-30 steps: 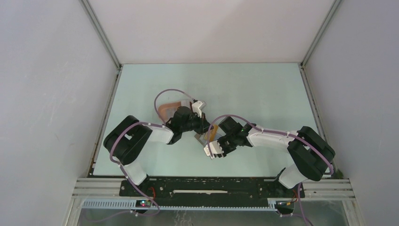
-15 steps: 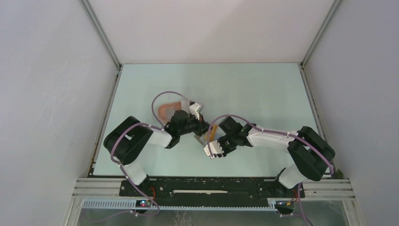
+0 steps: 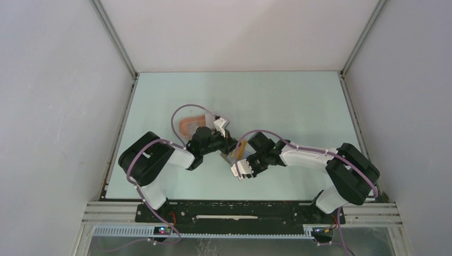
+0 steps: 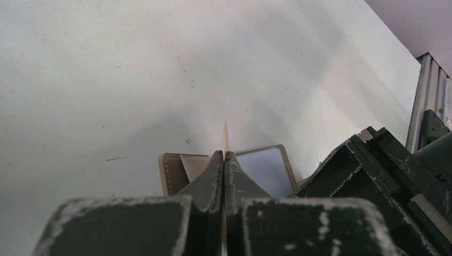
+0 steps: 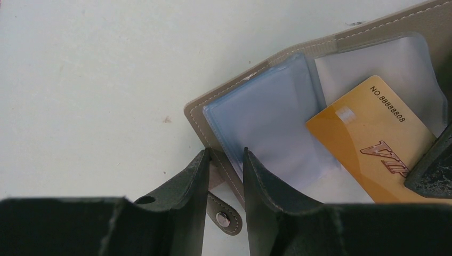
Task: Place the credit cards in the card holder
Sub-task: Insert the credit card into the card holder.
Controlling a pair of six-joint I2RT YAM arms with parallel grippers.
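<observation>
A grey folding wallet lies open with clear sleeves and a yellow-orange card on it. My left gripper is shut on that card, seen edge-on as a thin pale orange strip above the wallet. Its dark finger shows on the card's corner in the right wrist view. My right gripper stands part open over the wallet's near edge by the snap tab. In the top view both grippers meet over the wallet. The salmon-pink card holder lies behind the left wrist. No other cards show.
The right gripper's black body sits close to the right of the left fingers. The pale green table is walled by white panels on three sides. A purple cable loops over the card holder.
The left wrist has shifted slightly left and back, still shut on the card. The right arm and the wallet have not moved.
</observation>
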